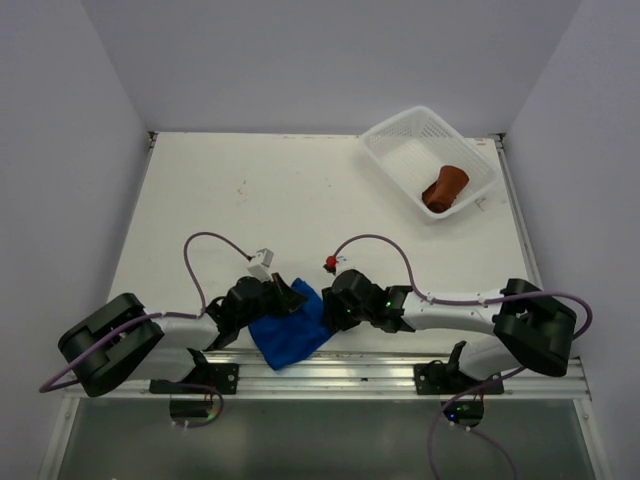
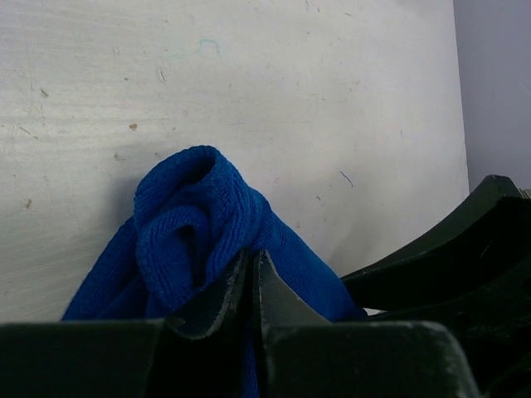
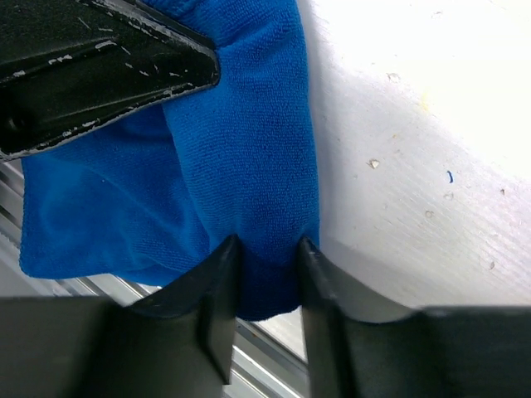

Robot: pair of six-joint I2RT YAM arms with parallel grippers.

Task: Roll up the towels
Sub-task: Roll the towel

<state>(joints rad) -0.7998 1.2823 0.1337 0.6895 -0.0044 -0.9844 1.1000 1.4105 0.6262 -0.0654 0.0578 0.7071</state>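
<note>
Both arms are low at the near edge of the table (image 1: 250,190), both on the blue towel (image 1: 290,338) — the left gripper (image 2: 253,259) is pinched tight on a bunched fold, cloth humped up just past its tips. The right gripper (image 3: 270,249) is closing on another fold between its fingers. The rust-brown towel (image 1: 445,187) lies rolled in the white basket (image 1: 385,140), far right corner
</note>
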